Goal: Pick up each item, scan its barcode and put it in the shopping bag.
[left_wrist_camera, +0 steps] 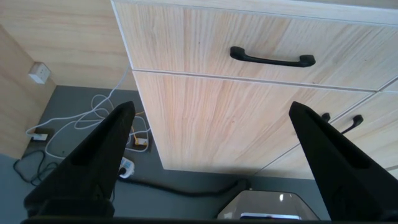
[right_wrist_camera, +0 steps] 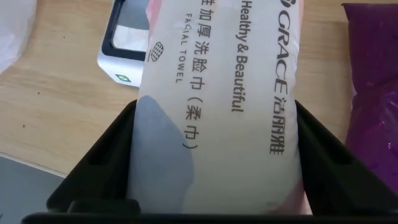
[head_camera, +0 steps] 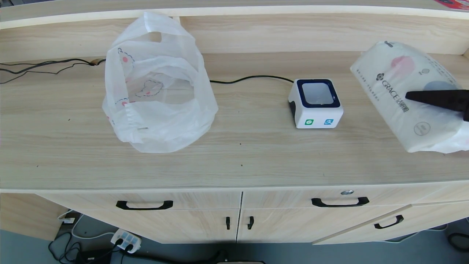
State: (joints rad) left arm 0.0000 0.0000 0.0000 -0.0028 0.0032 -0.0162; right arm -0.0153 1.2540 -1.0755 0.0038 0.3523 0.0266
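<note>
A white facial towel pack (head_camera: 405, 91) sits tilted at the right end of the wooden counter (head_camera: 234, 154). My right gripper (head_camera: 421, 97) is shut on it, with one black finger (head_camera: 438, 99) across its top. In the right wrist view the pack (right_wrist_camera: 217, 106) fills the space between both fingers of the gripper (right_wrist_camera: 214, 115). The white barcode scanner (head_camera: 317, 103) stands mid-counter, just left of the pack, its window facing up. An open white plastic shopping bag (head_camera: 157, 88) stands at the left. My left gripper (left_wrist_camera: 211, 112) hangs open below the counter, in front of the drawers.
A purple package (right_wrist_camera: 373, 93) lies beside the pack on the counter. A black cable (head_camera: 249, 77) runs from the scanner behind the bag toward the back left. A raised wooden ledge (head_camera: 293, 33) backs the counter. Drawers with black handles (left_wrist_camera: 272, 59) are below.
</note>
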